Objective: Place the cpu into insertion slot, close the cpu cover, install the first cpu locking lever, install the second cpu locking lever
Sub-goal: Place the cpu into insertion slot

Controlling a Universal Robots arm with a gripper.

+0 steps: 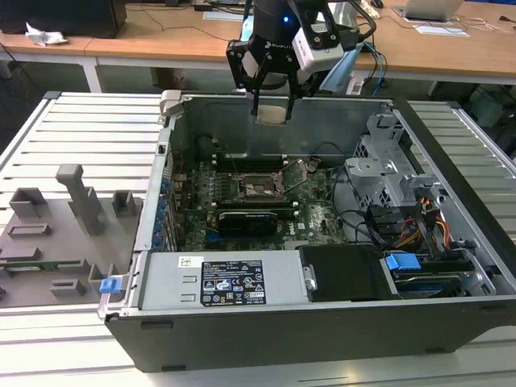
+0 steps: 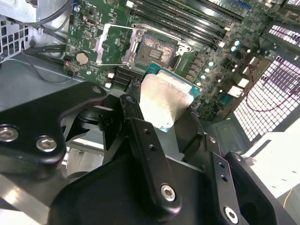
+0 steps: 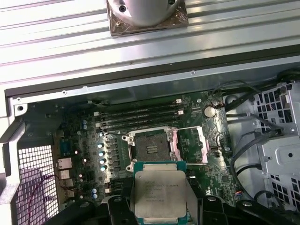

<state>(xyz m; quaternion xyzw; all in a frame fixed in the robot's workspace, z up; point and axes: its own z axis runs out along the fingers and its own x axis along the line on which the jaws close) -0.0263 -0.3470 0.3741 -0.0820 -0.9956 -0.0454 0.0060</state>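
Gripper clamps the cpu by its edges, high over the open case in the exterior view. First wrist view adds detail: bare socket, then cover swung open beside it.

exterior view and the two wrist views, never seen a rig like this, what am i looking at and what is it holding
This is a single robot arm working over an open computer case. The exterior view comes from a camera off the arm. Both wrist views come from cameras riding on the arm, looking down past its gripper. The gripper is shut on the cpu, a flat silvery square chip, and holds it above the green board. On that board the socket is empty, and the cpu cover is swung open beside it. At the exterior view's left, grey holders stand on the slatted table.
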